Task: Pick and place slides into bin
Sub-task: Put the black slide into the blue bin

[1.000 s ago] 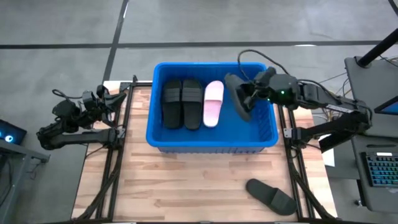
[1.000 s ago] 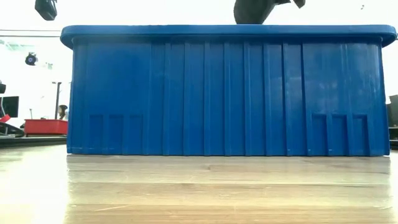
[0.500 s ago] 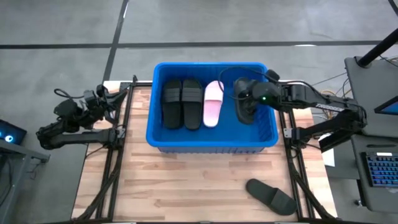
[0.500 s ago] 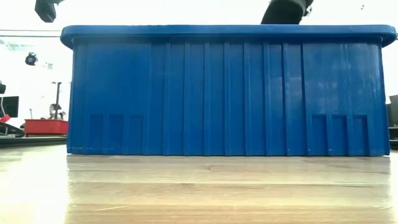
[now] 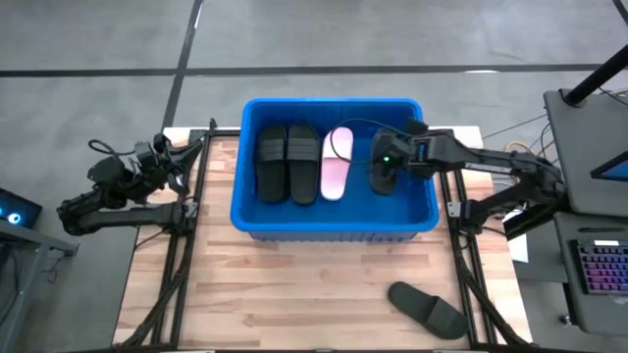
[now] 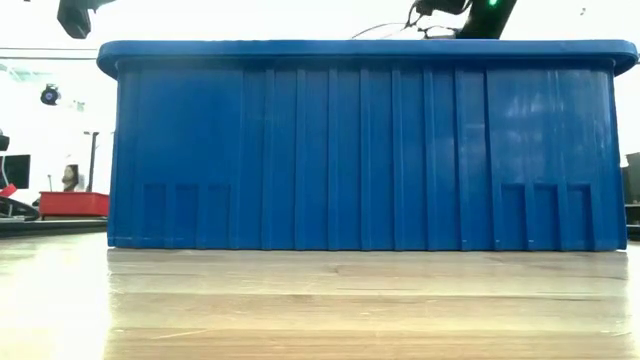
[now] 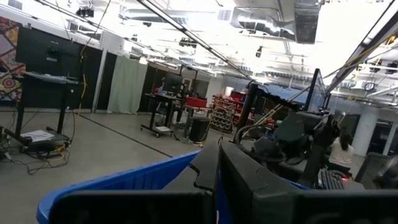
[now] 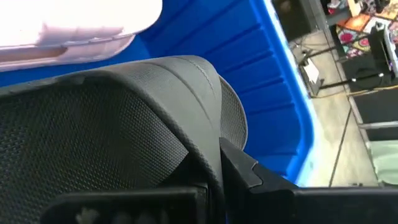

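The blue bin (image 5: 257, 218) stands in the middle of the table. It holds two black slides (image 5: 287, 164) side by side and a pale pink slide (image 5: 337, 163) lying flat on its floor. My right gripper (image 5: 383, 167) reaches down inside the bin's right half, shut on another black slide (image 8: 106, 130), which it mostly hides from above. The pink slide also shows in the right wrist view (image 8: 74, 25). One more black slide (image 5: 427, 309) lies on the table near the front right. My left gripper (image 5: 162, 157) waits, shut and empty, left of the bin. My right gripper is shut on the black slide at its wide strap (image 8: 193, 87), one finger (image 8: 249, 174) against the strap's edge. The fingers come from above, slanting down into the bin from the table's right. I cannot tell whether the slide touches the bin floor.
Bare blue floor (image 5: 412, 191) shows at the bin's right end. The bin's tall ribbed wall (image 6: 360, 150) fills the low view. A desk with a keyboard (image 5: 599, 275) stands past the table's right edge.
My right gripper has carried the black slide from above the bin's far right corner down into the bin, a little toward the near edge. The slide, first tilted above the rim, is now below the rim.
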Robot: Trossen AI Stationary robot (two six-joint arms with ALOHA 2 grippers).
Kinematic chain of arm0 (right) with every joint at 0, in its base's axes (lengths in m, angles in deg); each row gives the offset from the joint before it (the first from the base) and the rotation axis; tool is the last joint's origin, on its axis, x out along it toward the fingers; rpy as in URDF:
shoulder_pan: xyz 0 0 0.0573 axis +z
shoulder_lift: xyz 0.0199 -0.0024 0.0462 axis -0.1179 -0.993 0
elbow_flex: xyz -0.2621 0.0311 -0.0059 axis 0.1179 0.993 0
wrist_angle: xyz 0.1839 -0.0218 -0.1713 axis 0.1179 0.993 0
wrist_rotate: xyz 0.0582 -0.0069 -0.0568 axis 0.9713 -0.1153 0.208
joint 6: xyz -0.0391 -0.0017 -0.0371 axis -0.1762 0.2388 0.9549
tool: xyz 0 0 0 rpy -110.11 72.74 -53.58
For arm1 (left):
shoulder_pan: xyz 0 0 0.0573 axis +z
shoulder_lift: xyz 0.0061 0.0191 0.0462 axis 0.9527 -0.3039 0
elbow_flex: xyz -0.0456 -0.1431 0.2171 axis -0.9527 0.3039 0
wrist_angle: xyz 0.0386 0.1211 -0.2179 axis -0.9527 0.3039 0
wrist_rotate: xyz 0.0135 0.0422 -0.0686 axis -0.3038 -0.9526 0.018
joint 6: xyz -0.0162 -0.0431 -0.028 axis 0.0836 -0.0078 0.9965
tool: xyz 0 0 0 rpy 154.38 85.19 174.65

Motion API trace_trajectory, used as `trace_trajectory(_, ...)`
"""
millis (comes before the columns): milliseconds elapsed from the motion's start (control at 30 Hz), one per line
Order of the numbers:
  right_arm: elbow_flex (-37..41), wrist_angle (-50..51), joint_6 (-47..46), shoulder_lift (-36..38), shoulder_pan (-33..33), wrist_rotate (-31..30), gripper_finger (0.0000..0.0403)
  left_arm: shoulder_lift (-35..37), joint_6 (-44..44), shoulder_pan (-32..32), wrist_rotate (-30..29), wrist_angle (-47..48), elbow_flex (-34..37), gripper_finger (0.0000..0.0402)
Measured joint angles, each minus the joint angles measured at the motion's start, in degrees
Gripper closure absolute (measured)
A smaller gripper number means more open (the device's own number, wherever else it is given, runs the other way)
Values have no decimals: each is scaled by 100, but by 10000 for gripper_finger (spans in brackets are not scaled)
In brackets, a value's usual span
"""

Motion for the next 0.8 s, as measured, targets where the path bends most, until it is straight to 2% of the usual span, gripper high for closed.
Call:
trace_trajectory(300, 301, -1013, 858, -723, -183, 6, 390, 0, 0, 0, 9, 1, 27, 402)
trace_trajectory(567, 590, -1277, 488, -1245, -477, 21, 390, 8, 0, 0, 11, 3, 25, 402)
trace_trajectory(800, 858, -2403, 888, -1606, -495, 28, 390, 5, 0, 0, 11, 3, 25, 402)
